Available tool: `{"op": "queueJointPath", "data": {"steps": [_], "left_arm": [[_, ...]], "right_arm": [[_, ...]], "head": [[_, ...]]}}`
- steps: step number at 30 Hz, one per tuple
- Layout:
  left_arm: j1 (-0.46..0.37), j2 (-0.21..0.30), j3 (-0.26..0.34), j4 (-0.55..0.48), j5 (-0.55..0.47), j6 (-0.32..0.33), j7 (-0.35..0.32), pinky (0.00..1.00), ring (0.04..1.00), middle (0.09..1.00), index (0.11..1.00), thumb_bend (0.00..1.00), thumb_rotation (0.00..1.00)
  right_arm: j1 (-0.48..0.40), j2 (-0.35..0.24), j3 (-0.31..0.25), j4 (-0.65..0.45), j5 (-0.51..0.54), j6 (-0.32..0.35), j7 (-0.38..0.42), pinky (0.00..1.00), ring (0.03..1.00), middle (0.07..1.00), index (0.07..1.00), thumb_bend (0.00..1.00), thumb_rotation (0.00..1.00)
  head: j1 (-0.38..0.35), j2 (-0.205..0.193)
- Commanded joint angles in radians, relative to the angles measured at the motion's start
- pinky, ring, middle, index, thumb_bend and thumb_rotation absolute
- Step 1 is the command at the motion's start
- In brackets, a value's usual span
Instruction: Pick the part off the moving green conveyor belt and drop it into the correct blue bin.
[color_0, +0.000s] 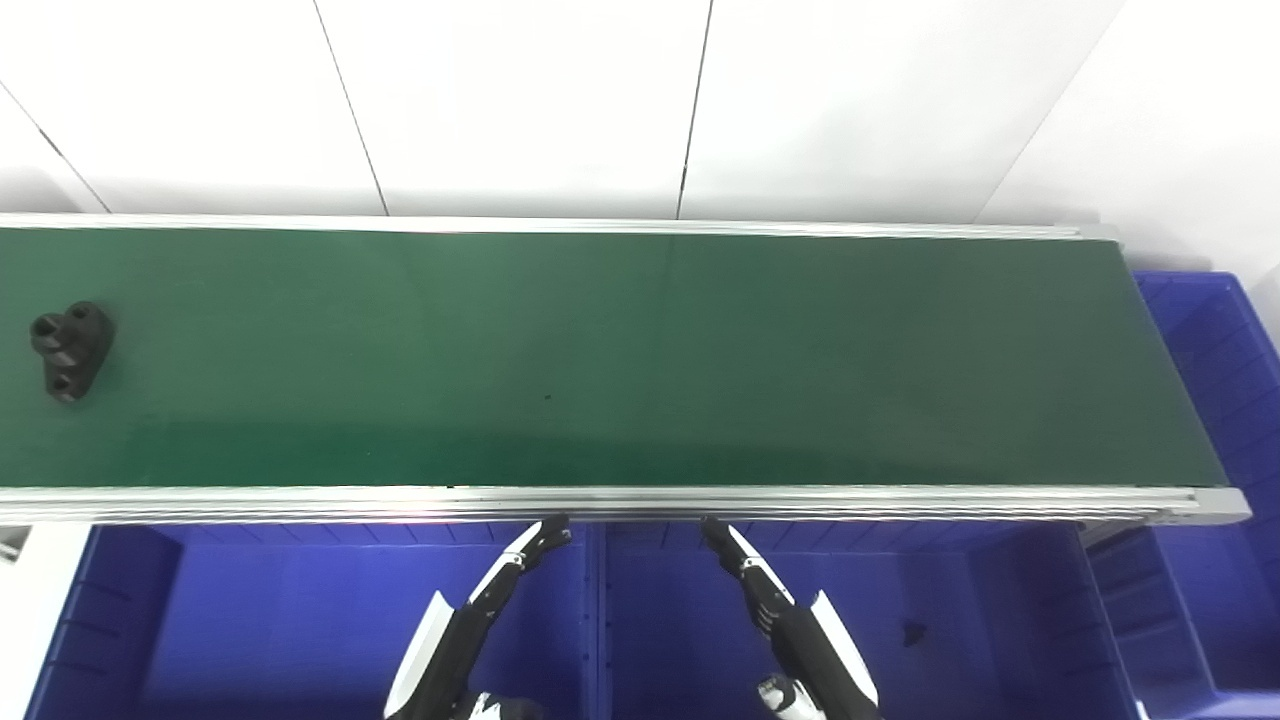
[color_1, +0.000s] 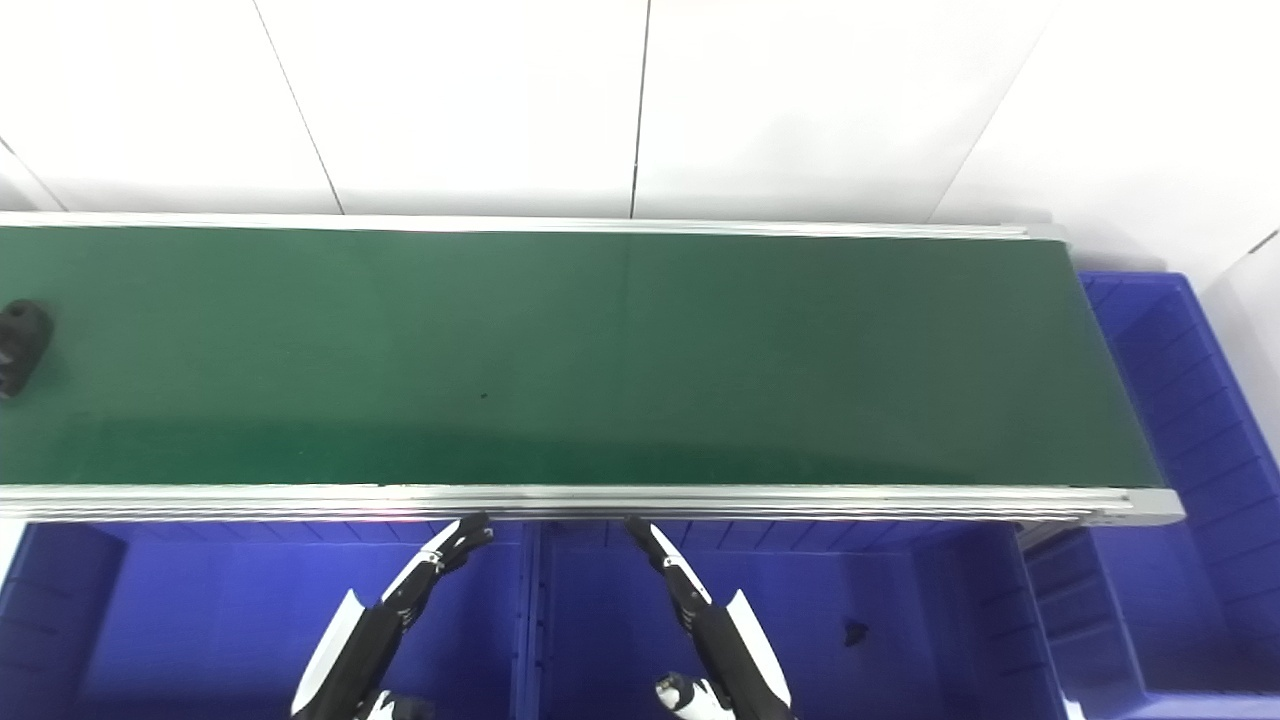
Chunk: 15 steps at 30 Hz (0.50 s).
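Bright, even light; sharp, edges bowed.

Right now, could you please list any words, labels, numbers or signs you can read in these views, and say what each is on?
None: no readable text shows anywhere.
The black part bears no visible marking.
The belt, the bins and the wall are plain.
Both hands, left and right, show no lettering.

**Colours: green belt, blue bins, black part**

Conveyor belt (color_0: 600, 360) plain dark green, silver-grey metal rails. Part (color_0: 70, 348) at far left of frame matte black. Bins (color_0: 250, 610) along bottom and at right edge saturated blue; a small dark speck in the lower-right one. Left hand (color_0: 470, 620) and right hand (color_0: 785, 620) black with white panels. Wall (color_0: 600, 100) white, thin dark seams.
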Motion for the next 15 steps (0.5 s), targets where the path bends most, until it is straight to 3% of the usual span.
{"op": "queueJointPath", "data": {"steps": [1,4,12,15], "left_arm": [[0.013,-0.007,0.006,-0.036,0.000,-0.033,-0.012,0.93,0.941,0.919,0.925,0.96,1.00],[0.017,-0.015,0.015,-0.041,-0.002,-0.030,-0.025,0.93,0.944,0.916,0.924,0.97,1.00],[0.029,-0.033,0.036,-0.048,-0.007,-0.023,-0.058,0.94,0.952,0.917,0.924,1.00,1.00],[0.032,-0.037,0.045,-0.054,-0.009,-0.018,-0.071,0.93,0.954,0.918,0.924,1.00,1.00]], "right_arm": [[0.010,0.010,-0.009,-0.029,0.002,-0.054,0.012,0.99,0.981,0.967,0.957,1.00,0.99],[0.012,0.013,-0.017,-0.032,-0.003,-0.054,0.014,0.94,0.948,0.947,0.939,1.00,1.00],[0.017,0.019,-0.036,-0.032,0.004,-0.054,0.035,0.94,0.952,0.949,0.935,1.00,0.98],[0.018,0.021,-0.042,-0.036,0.008,-0.054,0.045,0.94,0.955,0.951,0.936,1.00,0.97]], "head": [[0.001,0.009],[0.001,0.009],[0.001,0.012],[-0.002,0.031]]}}
